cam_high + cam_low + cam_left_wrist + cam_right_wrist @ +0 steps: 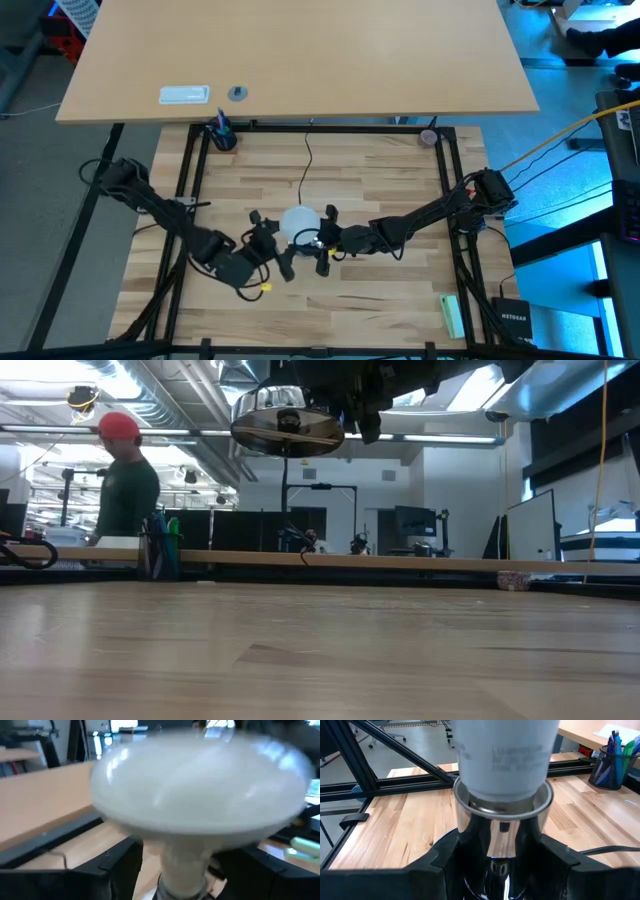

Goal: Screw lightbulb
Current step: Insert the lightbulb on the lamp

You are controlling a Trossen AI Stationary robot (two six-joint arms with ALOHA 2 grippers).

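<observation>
The white frosted lightbulb [299, 222] is held up over the middle of the wooden table, between my two grippers. Its wide globe [200, 785] fills the left wrist view. Its white neck with grey print [502, 760] stands in the mouth of the round silver socket [502, 820]. My left gripper [268, 243] is moving in on the bulb from the left. My right gripper [325, 242] is shut on the socket from the right. The low view shows the socket [287, 425] high above the table. Its thin black cord [306, 160] runs toward the far edge. My left gripper nears the bulb's narrow neck [185, 862], just below the globe, with its two fingers [120, 867] parted. The fingers are not yet closed on the neck. The bulb is clear of the table, its base in the socket. My right gripper pinches the silver socket's round body [502, 845] between its two fingers [445, 862], one on each side. The socket is lifted clear of the table, its open mouth turned toward the bulb, and the bulb's neck sits inside its rim [470, 805].
A cup of pens [220, 135] stands at the table's far left corner. A green block [452, 315] lies at the near right. Black frame bars [190, 170] edge the table. A desk [300, 60] lies beyond. A person in a red cap [125, 480] stands in the room.
</observation>
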